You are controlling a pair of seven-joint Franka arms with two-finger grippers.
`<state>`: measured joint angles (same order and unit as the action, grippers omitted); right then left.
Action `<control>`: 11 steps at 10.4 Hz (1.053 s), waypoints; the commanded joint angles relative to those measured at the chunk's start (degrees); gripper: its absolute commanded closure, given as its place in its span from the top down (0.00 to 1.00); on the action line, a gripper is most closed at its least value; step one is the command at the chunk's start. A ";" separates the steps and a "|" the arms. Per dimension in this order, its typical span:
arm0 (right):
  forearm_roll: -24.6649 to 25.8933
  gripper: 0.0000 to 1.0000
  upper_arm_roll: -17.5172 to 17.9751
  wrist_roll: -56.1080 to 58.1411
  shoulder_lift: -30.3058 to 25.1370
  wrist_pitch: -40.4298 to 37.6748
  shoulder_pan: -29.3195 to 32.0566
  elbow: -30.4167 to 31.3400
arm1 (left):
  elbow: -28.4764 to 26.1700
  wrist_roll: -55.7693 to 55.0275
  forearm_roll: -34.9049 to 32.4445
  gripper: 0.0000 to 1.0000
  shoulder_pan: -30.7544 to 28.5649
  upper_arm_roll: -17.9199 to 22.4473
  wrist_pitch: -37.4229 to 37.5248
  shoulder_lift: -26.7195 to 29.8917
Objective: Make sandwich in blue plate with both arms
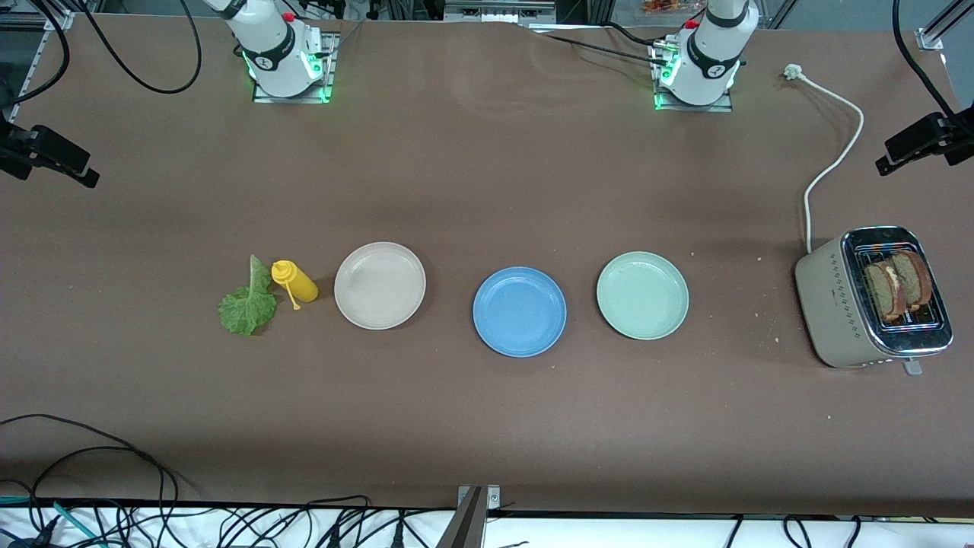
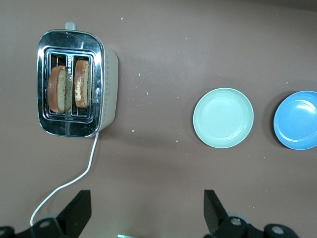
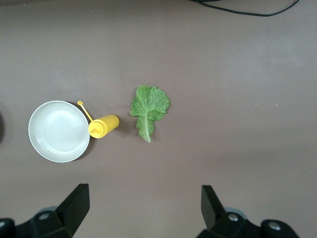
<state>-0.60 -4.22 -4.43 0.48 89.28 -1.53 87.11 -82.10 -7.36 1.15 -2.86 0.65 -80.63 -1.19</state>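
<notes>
Up high, the left claw (image 2: 143, 210) hangs spread wide and empty over the surface (image 1: 487, 152) near the toaster (image 1: 875, 301), which holds two bread slices (image 1: 898, 285) upright in its slots, while the right claw (image 3: 143, 208) hangs just as spread above the lettuce leaf (image 3: 148, 109) and the yellow squeeze bottle (image 3: 104, 126) lying beside it. Between the beige plate (image 1: 380, 285) and the pale green plate (image 1: 642, 295) sits the blue plate (image 1: 520, 311), bare.

Both arms get chopped off by the top edge in the front view, but both claws show at its sides. The blue plate (image 2: 298, 120) runs off the left wrist view's side. The bread slices (image 1: 899, 285) sit half buried in the toaster (image 1: 837, 293).
</notes>
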 commanded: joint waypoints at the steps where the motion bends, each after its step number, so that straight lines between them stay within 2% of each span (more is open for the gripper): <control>1: -1.07 1.00 0.09 0.39 -0.04 -0.51 0.39 -0.89 | 0.89 1.39 -1.24 1.00 -0.22 -0.12 0.82 -0.30; 3: -1.07 1.00 0.09 0.39 -0.04 -0.68 0.39 -0.89 | 0.88 0.87 -1.41 1.00 -0.40 -0.21 0.91 -5.45; 11: -1.07 1.00 0.09 0.39 -0.04 -0.68 0.39 -0.89 | 0.88 0.86 -2.56 1.00 -0.57 -0.21 0.91 -5.49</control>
<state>-0.60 -4.27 -4.43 0.48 89.25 -1.55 87.08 -82.06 -7.37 -0.18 -3.11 0.66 -80.47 -6.91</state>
